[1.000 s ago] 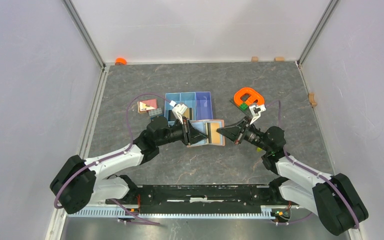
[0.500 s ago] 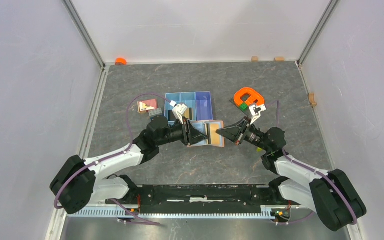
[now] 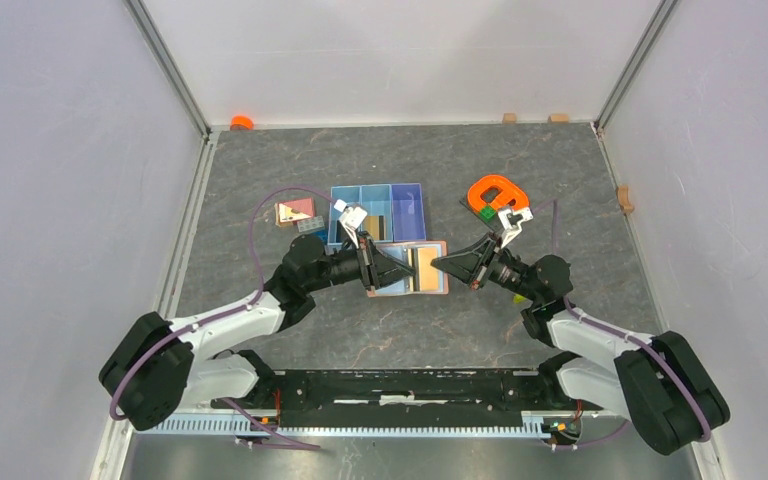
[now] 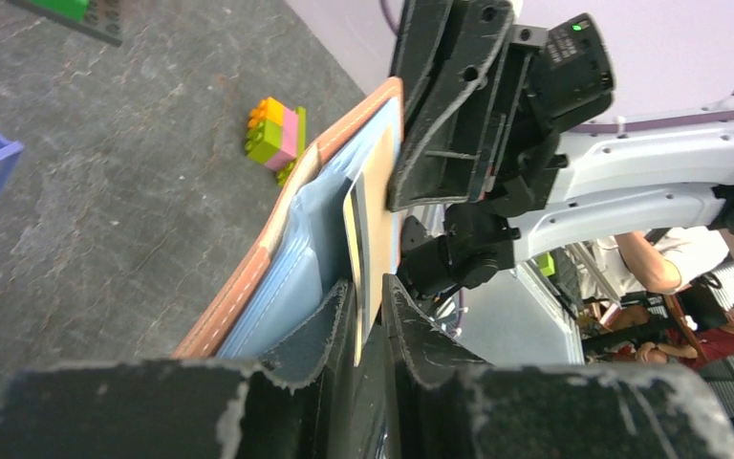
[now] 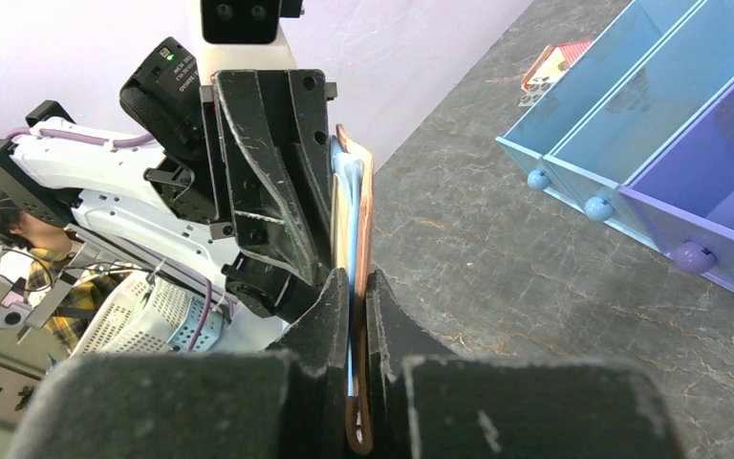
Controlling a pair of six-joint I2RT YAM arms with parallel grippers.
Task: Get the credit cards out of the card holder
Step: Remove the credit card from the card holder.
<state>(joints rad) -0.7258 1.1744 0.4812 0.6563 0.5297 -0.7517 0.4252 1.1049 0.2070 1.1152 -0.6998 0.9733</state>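
The salmon-brown card holder (image 3: 438, 283) stands open between my two grippers, held up off the table. In the left wrist view its grey-blue pockets (image 4: 291, 258) face me. My left gripper (image 3: 405, 268) (image 4: 368, 287) is shut on the edge of the tan card (image 3: 425, 268) (image 4: 377, 191), which sticks out of a pocket. My right gripper (image 3: 436, 263) (image 5: 356, 279) is shut on the holder's salmon edge (image 5: 363, 191) from the other side. I cannot make out the black card for sure.
The blue three-compartment tray (image 3: 380, 200) stands just behind the holder, with a dark flat thing in its middle compartment. A pink block (image 3: 297, 211) lies to its left and an orange ring-shaped thing (image 3: 495, 192) to its right. Toy bricks (image 4: 275, 129) lie nearby.
My left gripper has moved up a little with the tan card. The right gripper stays shut on the holder.
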